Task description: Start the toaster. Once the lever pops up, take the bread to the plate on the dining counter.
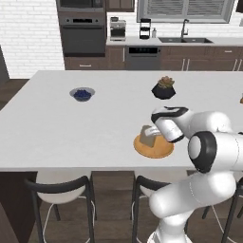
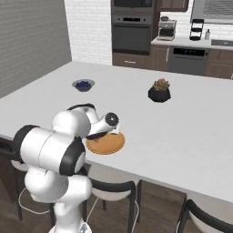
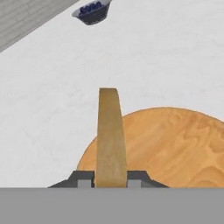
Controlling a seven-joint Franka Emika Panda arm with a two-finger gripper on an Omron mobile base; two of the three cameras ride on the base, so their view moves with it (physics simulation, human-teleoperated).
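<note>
Your gripper has its two fingers closed tight against the faces of the bread, which stands on edge between them, so the slice hangs clear for lowering. It sits above the near-left part of the plate, which lies on the dining counter close to its front edge, above the bar stools. In my judgement the delivery is nearly complete; only lowering and release remain. Open counter surrounds the plate: the blue-filled bowl and the potted plant stand well apart, leaving you free withdrawal room.
</note>
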